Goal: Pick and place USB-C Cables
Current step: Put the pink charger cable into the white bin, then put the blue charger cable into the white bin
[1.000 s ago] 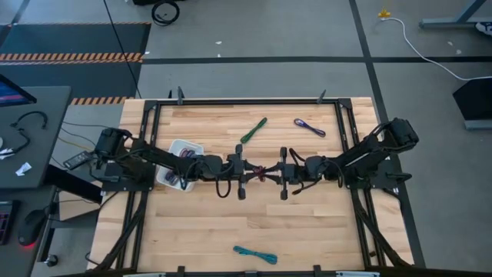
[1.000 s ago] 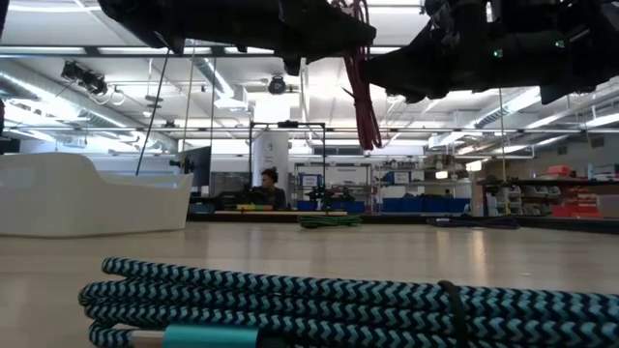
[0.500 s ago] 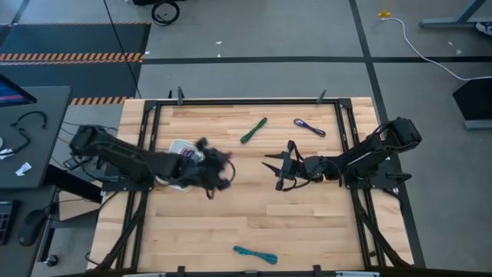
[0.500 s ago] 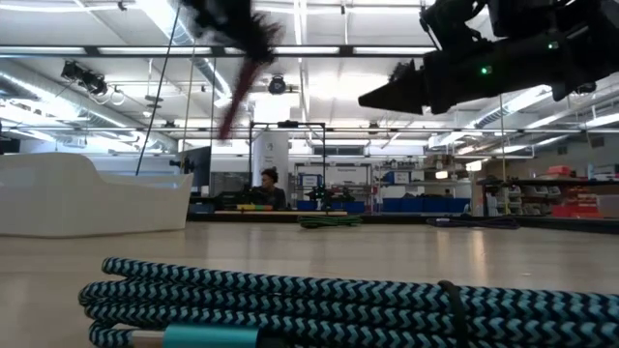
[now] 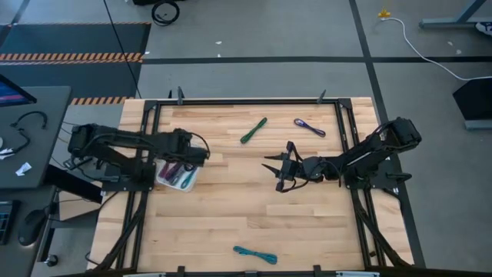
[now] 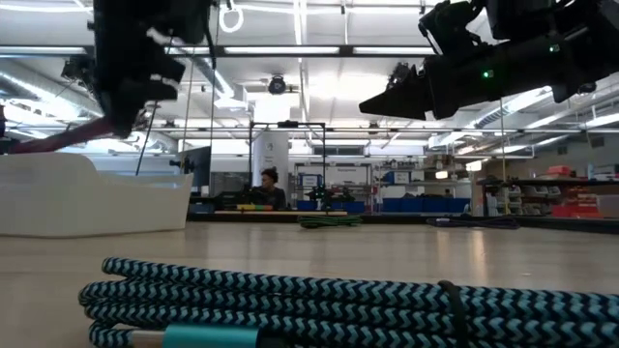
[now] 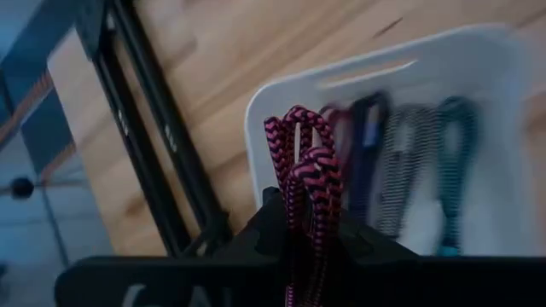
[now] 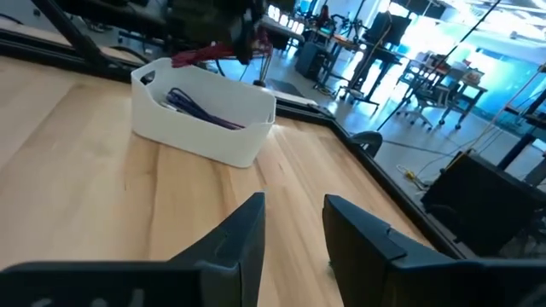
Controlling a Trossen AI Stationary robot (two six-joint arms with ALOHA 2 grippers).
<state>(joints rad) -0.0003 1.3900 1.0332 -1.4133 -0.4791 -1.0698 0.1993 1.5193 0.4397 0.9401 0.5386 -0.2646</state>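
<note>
My left gripper (image 5: 192, 156) hangs over the white bin (image 5: 164, 181) at the table's left and is shut on a maroon-pink cable bundle (image 7: 303, 166). Purple, grey and teal bundles (image 7: 401, 170) lie in the bin. My right gripper (image 5: 278, 166) is open at the table's middle, above the wood, and touches nothing. On the tabletop lie a green bundle (image 5: 254, 129) and a purple one (image 5: 309, 127) near the far edge. A teal one (image 5: 255, 254) rests near the near edge and fills the low view's foreground (image 6: 338, 300). My left gripper pinches the maroon-pink bundle between its two fingers across the folded strands (image 7: 300, 223). The looped end (image 7: 299, 128) sticks out past the fingertips. The bundle is lifted clear above the bin; in the low view its free end (image 6: 53, 143) slants out toward the table's left.
A black frame rail (image 5: 146, 146) runs along the table's left side next to the bin, with another at the right (image 5: 350, 146). Bare wood (image 5: 231, 200) lies between the two grippers. A person (image 6: 268, 189) sits far back in the room.
A second ago both grippers met at the table's middle with the maroon-pink bundle hanging between them. The left gripper has since swung fast toward the table's left with the bundle, ending over the bin. The right gripper opened and stayed near the table's middle, without the bundle.
</note>
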